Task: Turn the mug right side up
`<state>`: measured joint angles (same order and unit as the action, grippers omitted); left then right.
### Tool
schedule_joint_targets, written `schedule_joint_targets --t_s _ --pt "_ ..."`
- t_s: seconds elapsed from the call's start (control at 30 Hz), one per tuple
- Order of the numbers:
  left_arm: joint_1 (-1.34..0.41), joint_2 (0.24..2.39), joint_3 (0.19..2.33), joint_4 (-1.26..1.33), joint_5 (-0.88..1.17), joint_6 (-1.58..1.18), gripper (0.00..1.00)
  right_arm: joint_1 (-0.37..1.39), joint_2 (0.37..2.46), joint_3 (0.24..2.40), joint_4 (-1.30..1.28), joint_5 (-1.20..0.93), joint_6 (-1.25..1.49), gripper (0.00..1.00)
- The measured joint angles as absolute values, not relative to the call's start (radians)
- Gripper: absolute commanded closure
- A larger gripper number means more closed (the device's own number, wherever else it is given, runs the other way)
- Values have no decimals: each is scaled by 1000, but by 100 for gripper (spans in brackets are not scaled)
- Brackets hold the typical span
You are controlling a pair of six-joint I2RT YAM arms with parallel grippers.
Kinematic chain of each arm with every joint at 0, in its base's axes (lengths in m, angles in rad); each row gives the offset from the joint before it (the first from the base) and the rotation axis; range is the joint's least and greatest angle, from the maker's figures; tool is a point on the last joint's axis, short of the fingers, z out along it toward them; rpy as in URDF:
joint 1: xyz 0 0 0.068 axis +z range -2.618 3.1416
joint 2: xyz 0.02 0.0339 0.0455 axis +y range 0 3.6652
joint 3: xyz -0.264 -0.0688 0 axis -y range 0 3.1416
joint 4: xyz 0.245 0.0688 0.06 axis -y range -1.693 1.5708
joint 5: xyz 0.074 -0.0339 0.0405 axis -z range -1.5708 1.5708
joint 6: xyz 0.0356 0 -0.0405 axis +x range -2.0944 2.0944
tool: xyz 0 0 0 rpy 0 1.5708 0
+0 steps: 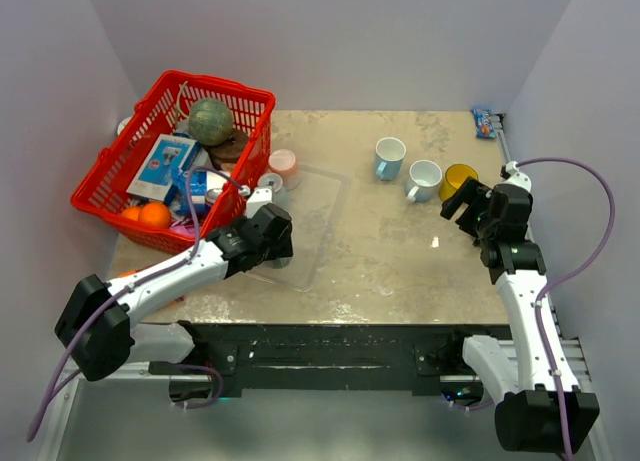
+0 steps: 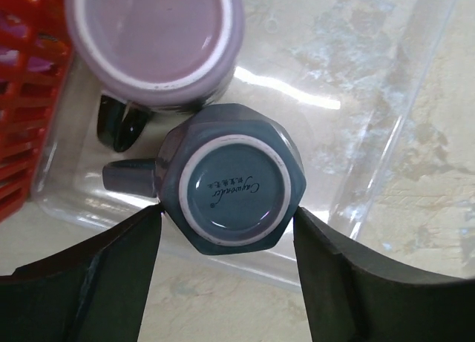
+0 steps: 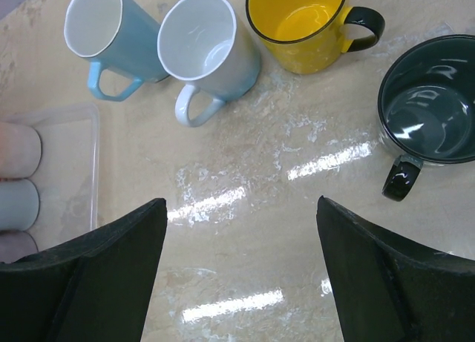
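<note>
Top view: the mug [image 2: 230, 182] is hidden beneath the left arm [image 1: 170, 271]; only the left wrist view shows it. It is grey-blue and eight-sided, and it stands base up in the clear tray [image 2: 386, 134], handle toward that view's left. Beyond it a purple mug [image 2: 156, 38], also inverted, is cut off by the upper edge. A dark handle below the purple mug cannot be assigned. The left fingers [image 2: 96, 283] straddle the grey-blue mug, fairly wide, tips at its opposite sides; whether they press it cannot be told. The right fingers [image 3: 89, 275] stand wide apart above the tabletop [image 3: 252, 231], holding nothing.
</note>
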<state>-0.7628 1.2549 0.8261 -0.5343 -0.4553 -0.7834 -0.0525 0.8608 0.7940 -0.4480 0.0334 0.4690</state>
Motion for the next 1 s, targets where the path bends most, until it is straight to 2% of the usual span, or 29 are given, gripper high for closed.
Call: schedule_joint_targets --t_s 0.2,0.47,0.77,0.9,1.0 --pt "-775 1303 827 -410 -390 -783 27 -52 861 793 -449 35 466 16" --pt "-791 1297 826 -385 -311 -744 17 -52 861 787 -448 34 463 16" --pt "-793 1231 870 -503 -439 -712 13 -52 856 781 -449 33 463 16" --pt "-788 1225 884 -548 -510 -727 19 -52 836 777 -455 33 462 16" --pt "-779 1225 887 -569 -548 -752 27 -52 825 776 -456 33 462 16"
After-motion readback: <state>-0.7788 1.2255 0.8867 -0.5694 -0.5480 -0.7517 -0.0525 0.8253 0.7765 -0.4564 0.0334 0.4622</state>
